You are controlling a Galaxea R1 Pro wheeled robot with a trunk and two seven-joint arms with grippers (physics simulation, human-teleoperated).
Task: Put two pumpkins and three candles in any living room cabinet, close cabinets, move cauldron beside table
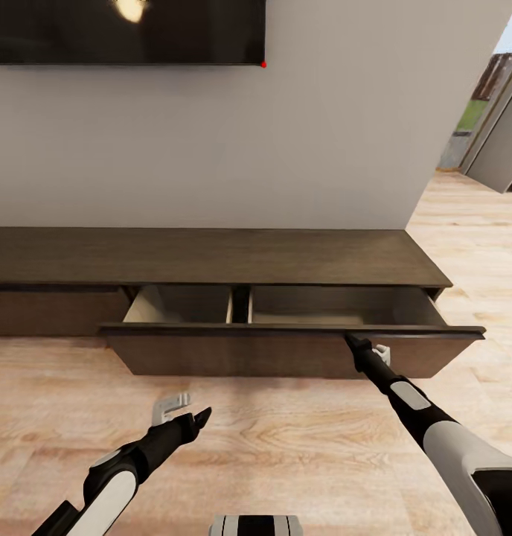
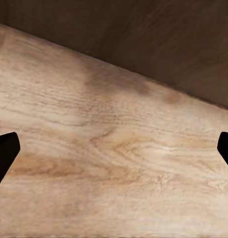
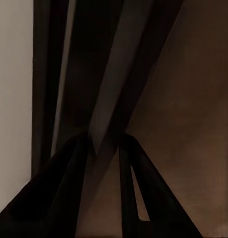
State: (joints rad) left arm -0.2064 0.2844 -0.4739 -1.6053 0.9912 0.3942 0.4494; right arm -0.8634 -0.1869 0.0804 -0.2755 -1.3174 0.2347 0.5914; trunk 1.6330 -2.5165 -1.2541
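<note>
My right end effector (image 1: 354,344) sits at the top edge of the open drawer (image 1: 286,356) of the cabinet (image 1: 211,257), centre-right of the head view; in the right wrist view its fingers (image 3: 69,173) straddle the front's rim, clenched on it as far as I can judge. My left end effector (image 1: 200,418) hangs over the floor (image 1: 286,447) at lower left, spread wide and grasping nothing. Both drawer compartments look empty (their near floor is hidden behind the front). If I pull at an angle, the thin rim could slip from my fingers or the drawer could bind. The TV (image 1: 126,30) is cut off at the upper left.
</note>
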